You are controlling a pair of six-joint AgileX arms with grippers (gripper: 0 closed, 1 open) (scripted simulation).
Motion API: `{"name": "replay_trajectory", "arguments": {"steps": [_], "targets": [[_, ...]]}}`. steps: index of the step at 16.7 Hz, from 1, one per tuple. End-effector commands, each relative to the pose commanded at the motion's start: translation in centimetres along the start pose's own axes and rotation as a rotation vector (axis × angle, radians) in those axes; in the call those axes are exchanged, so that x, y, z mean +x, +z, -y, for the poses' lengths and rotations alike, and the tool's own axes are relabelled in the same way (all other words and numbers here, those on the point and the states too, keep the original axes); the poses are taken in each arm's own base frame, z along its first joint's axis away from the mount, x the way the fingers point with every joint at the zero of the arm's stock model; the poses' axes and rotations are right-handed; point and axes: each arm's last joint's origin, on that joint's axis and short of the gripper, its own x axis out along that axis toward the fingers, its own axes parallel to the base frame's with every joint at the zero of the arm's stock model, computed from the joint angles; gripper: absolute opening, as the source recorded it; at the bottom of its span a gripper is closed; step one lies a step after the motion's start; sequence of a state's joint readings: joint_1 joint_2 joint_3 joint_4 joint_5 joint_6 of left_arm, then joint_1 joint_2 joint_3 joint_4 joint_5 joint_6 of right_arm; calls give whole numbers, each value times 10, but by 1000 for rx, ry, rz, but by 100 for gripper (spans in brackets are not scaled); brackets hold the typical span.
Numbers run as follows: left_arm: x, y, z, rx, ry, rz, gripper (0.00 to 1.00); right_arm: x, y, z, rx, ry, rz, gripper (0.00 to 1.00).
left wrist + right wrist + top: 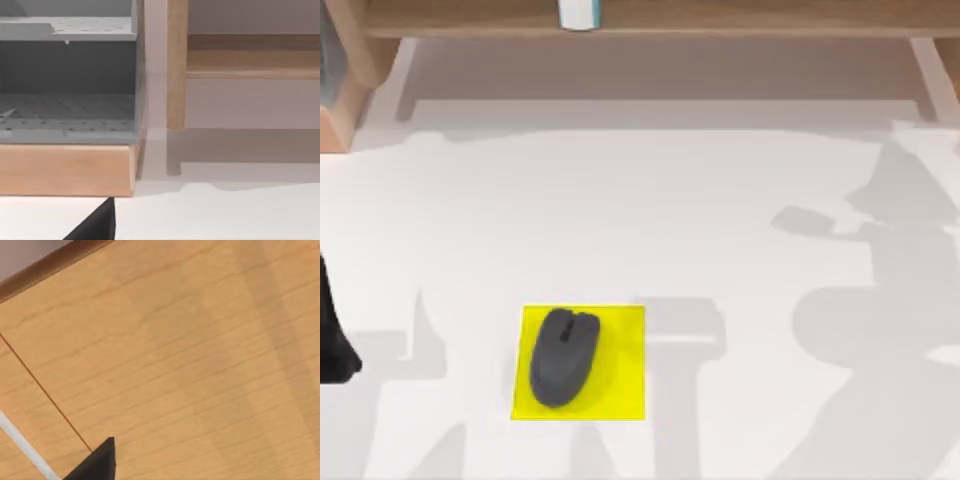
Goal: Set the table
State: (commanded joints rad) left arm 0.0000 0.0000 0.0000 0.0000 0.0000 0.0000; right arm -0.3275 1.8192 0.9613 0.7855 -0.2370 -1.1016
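The large flat plain white tabletop (650,220) is seen spread across nearly the whole top view, smooth and matte, crossed by grey shadows toward 3 and 4 o'clock. A small yellow square mat (620,395) is laid flat on it at about 7 o'clock from the centre, and a dark grey rounded computer mouse (565,357) is rested on that mat, its narrower end tilted slightly toward 1 o'clock. A light-brown wooden shelf (720,18) is set along the 12 o'clock edge, with its side panel at 10 o'clock, and a small white-and-blue upright object (578,12) is stood on its board near 12 o'clock; what it is cannot be told. A black part of the left arm (332,340) is found at the 9 o'clock edge. In the left wrist view, the shelf's upright post is faced across the white surface, with a grey perforated rack (67,80) on its own wooden base to the left of the shelf, and a black tip of the left gripper (97,225) is caught at the lower edge. In the right wrist view, a black tip of the right gripper (97,462) is set against wood-grain boards. How far either pincer is spread, and whether anything is held, cannot be told.
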Motion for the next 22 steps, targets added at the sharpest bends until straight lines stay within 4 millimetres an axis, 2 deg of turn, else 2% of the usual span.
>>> {"name": "replay_trajectory", "arguments": {"steps": [3,5,8,11,14,17,19,22], "targets": [[0,0,0,0,0,0,100,-63,53,27,204,-29,27,100],[0,0,0,0,0,0,100,-114,80,33,346,-48,55,100],[0,0,0,0,0,0,100,-187,98,21,560,-64,100,100],[0,0,0,0,0,0,100,-240,94,-11,763,-54,132,100],[0,0,0,0,0,0,100,-266,79,-50,929,-27,138,100],[0,0,0,0,0,0,100,-274,65,-82,1041,4,123,100],[0,0,0,0,0,0,100,-274,59,-95,1082,19,110,100],[0,0,0,0,0,0,100,-274,57,-99,1095,23,105,100]]}}
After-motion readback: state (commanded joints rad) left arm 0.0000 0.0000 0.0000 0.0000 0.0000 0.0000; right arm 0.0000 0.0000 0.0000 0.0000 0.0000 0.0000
